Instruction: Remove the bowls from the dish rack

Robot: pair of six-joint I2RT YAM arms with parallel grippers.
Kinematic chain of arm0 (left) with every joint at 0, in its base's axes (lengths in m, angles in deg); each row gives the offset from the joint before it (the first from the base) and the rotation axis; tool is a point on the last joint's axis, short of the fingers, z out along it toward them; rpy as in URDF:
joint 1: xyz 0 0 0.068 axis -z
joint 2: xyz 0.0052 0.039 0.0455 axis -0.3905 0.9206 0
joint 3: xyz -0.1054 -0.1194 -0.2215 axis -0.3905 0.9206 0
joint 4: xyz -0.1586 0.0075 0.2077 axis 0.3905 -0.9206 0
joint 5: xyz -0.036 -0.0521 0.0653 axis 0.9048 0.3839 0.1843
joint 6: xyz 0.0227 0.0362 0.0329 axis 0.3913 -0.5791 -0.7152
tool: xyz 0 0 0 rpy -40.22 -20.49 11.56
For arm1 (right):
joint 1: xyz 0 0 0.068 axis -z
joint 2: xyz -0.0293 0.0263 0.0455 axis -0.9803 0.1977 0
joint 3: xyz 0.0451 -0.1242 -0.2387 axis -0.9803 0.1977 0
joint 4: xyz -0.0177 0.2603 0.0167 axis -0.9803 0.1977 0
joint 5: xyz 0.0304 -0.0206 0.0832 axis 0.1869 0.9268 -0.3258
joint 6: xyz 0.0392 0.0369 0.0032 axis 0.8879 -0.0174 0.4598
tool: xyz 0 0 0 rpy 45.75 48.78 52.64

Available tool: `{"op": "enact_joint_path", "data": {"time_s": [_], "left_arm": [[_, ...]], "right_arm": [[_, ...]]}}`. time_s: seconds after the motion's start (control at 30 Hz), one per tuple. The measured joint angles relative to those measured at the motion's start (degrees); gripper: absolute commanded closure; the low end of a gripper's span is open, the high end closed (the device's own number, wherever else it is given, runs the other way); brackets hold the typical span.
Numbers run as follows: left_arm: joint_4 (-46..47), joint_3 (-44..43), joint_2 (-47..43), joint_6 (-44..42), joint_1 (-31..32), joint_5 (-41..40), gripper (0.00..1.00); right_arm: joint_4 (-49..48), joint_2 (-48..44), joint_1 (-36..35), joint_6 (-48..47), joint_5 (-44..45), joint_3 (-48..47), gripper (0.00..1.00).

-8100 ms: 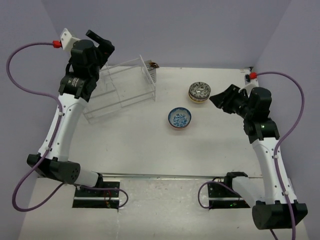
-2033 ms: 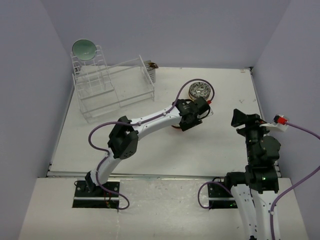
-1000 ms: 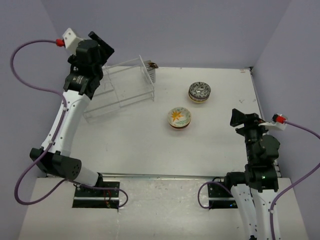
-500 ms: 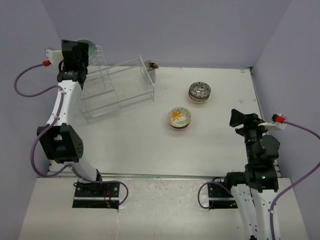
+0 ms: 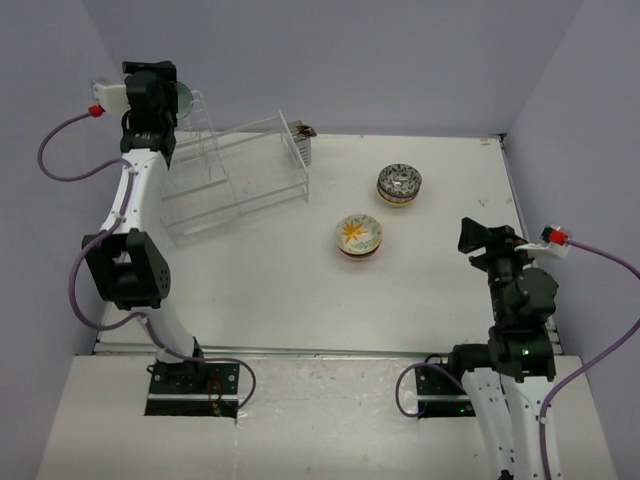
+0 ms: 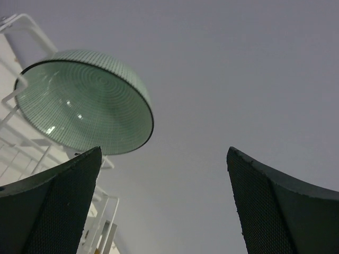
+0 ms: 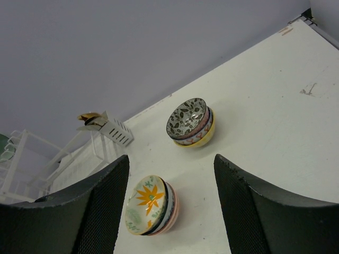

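Observation:
A pale green bowl (image 6: 85, 100) stands on edge at the top of the clear dish rack (image 5: 235, 180); in the top view it (image 5: 183, 98) peeks out beside my left gripper (image 5: 150, 85). The left gripper (image 6: 164, 201) is open and empty, close by the bowl. Two bowl stacks sit on the table: one topped by a yellow flower bowl (image 5: 359, 235) (image 7: 151, 206), one topped by a black-and-white bowl (image 5: 399, 184) (image 7: 190, 120). My right gripper (image 7: 169, 206) is open and empty, held above the table near the right edge (image 5: 480, 238).
A small slotted white holder (image 7: 106, 127) sits at the rack's far right end (image 5: 303, 140). The lower tier of the rack (image 5: 240, 205) holds no bowls. Grey walls close in at the back and both sides.
My left arm has swung from the flower-bowl stack back to the rack's top left, and now sits close by the green bowl. The right arm has moved back toward the right edge.

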Motion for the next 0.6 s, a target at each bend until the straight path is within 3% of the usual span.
{"op": "enact_joint_path", "data": {"time_s": [0.17,0.37,0.6], "left_arm": [[-0.11,-10.27,7.28,-0.37,-0.92,-0.15,0.0],[-2.54,-14.1,11.98,1.62,-1.44,0.09,0.03],[-4.35,-17.25,17.42,2.82,-1.6,0.0,0.29]], "right_arm": [[-0.35,0.15,0.0,0.0,0.02,0.02,0.34],[-0.37,0.15,0.0,0.0,0.04,0.02,0.34],[-0.42,0.09,0.0,-0.02,0.09,0.13,0.34]]}}
